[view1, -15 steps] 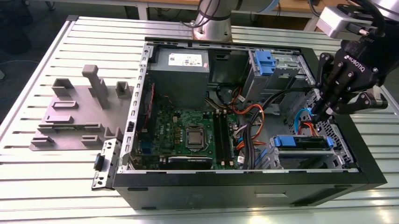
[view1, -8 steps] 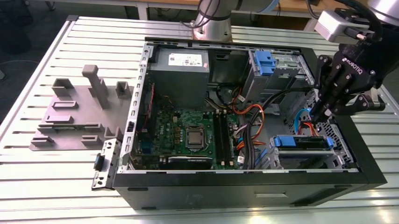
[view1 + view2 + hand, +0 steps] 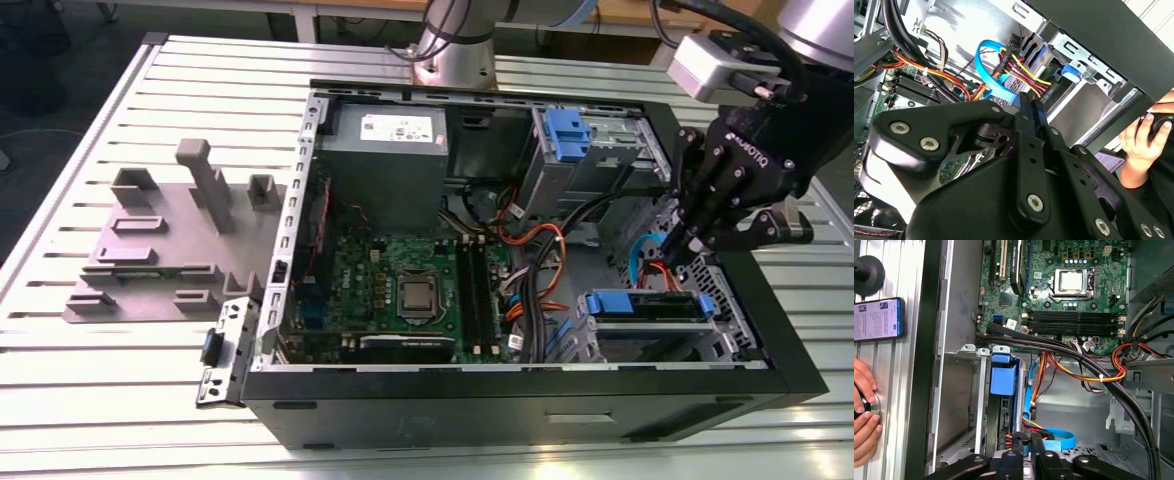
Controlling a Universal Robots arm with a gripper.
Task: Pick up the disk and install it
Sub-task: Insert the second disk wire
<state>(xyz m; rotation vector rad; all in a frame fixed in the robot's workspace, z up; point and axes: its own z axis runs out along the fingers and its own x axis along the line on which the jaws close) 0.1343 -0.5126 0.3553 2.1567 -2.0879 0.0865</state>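
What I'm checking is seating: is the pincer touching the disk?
Cannot tell. In the exterior view the pincer hangs over the disk, but cables clutter the space between; no plain contact or gap shows.

The arm (image 3: pixel 817 25) hangs in from above at the exterior view's right, wrist bent over, the black gripper (image 3: pixel 671 256) pointing steeply down (slightly tilted), jaws pressed together.
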